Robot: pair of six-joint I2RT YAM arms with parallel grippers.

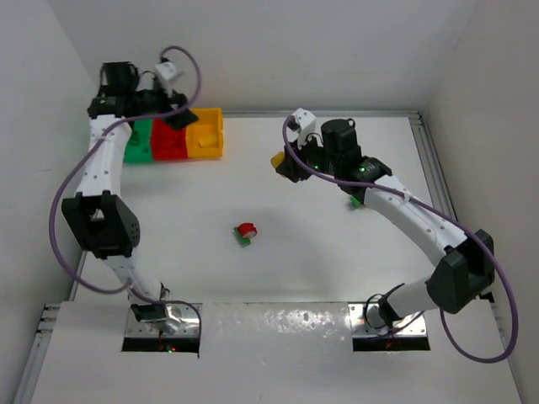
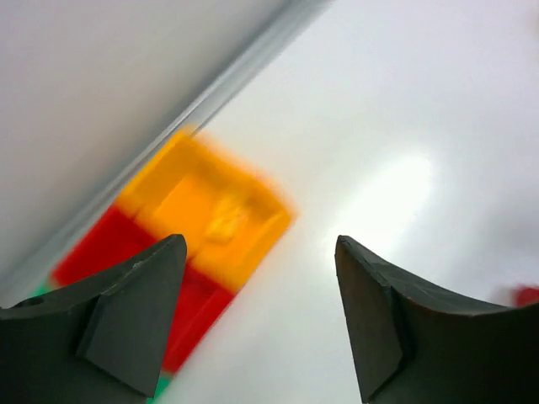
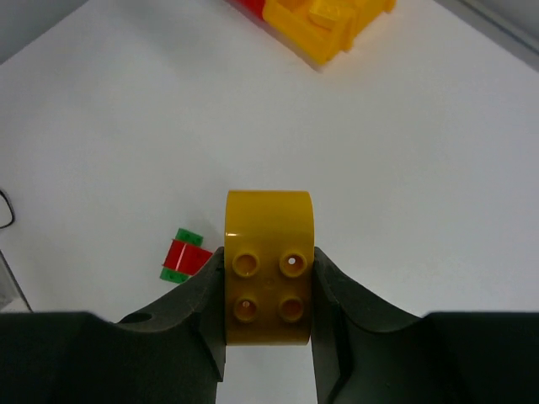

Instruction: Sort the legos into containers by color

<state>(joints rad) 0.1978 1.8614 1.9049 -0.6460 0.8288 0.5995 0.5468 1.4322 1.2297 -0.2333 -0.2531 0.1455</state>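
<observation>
Between white walls (image 1: 269,50), white table (image 1: 337,252) bears 3 bins (image 1: 173,145).

A white table (image 1: 320,261) sits between plain white walls (image 1: 337,50). A metal rail (image 1: 429,160) runs along its right edge

My jaws grip yellow brick (image 3: 269,227), studs toward camera. At 9 o'clock of it, red-green bricks (image 3: 185,256) on surface (image 3: 421,210); yellow bin (image 3: 337,38) at 12.

Yellow lego (image 3: 268,252): glossy smooth plastic. Right gripper fingers (image 3: 192,313): matt black. Table (image 1: 337,261): smooth.
</observation>
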